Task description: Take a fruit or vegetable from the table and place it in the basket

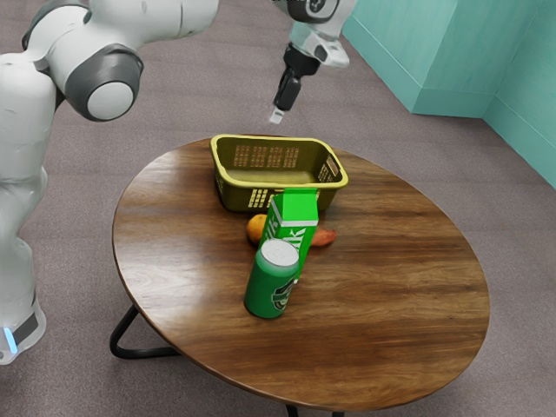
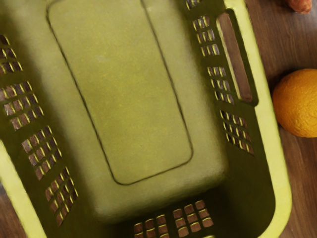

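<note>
1. Your gripper [image 1: 277, 115] points downward above the basket [image 1: 233, 192], with its tips over the rim farther from the exterior camera in that view. You can't tell from these pictures whether its fingers stand apart or together.
2. Straight below your hand, the wrist view looks into the basket: you see its yellow-green floor with a thin outlined panel, walls pierced by small slots, and a longer handle opening in one wall.
3. Just outside the wall with that handle opening is your task's fruit, an orange [image 2: 299, 104], lying on the table [image 1: 400, 287]. In the exterior view you find it near the basket's closer long side, partly covered by the milk carton [image 1: 296, 208].
4. You also have a reddish, tapering piece of produce [image 1: 324, 237] on the table, on the same side of the basket as the orange. It pokes out past the carton toward the exterior view's right; you can't make out its exact kind.
5. The green and white carton stands upright between the exterior camera and the basket. A green can [image 1: 271, 287] with a pale top stands upright nearer that camera, overlapping the carton's lower part in your view.
6. Around all this is the round wooden table. Your white arm [image 1: 22, 174] rises at the exterior view's left, and a teal wall [image 1: 460, 61] stands beyond, toward its right.
</note>
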### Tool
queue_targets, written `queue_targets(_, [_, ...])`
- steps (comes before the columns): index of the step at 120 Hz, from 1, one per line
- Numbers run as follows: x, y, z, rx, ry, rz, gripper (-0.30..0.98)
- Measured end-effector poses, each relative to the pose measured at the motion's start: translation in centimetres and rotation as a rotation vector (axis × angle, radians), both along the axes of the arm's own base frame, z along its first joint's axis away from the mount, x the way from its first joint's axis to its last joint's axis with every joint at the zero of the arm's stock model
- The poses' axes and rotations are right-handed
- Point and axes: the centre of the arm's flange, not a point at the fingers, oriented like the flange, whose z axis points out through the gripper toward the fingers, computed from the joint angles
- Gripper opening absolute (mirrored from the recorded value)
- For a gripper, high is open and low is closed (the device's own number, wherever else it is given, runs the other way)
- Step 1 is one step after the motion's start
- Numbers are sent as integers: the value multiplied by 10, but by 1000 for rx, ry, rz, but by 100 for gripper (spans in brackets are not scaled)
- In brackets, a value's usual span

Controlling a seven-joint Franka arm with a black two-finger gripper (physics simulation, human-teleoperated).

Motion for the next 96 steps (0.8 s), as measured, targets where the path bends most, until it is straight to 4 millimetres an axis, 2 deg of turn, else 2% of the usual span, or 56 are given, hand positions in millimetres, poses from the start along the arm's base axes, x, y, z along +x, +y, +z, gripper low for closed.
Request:
queue_targets(19, [16,5,9,15,-123,-203,69])
queue_targets(43, [23,10,15,24,-183,-387,68])
queue_targets(52, [15,35,23,2,-223,-393,68])
queue_targets(57, [13,41,29,-4,-246,-409,68])
queue_targets(73, [27,24,38,-22,-291,-520,68])
queue_targets(79, [28,28,44,-25,-307,-543,68])
queue_targets(81, [28,26,51,-18,-319,-555,68])
queue_targets(85, [22,15,92,32,-377,-598,68])
queue_targets(88, [18,7,111,52,-400,-624,68])
queue_targets(96, [14,-20,130,55,-410,-695,68])
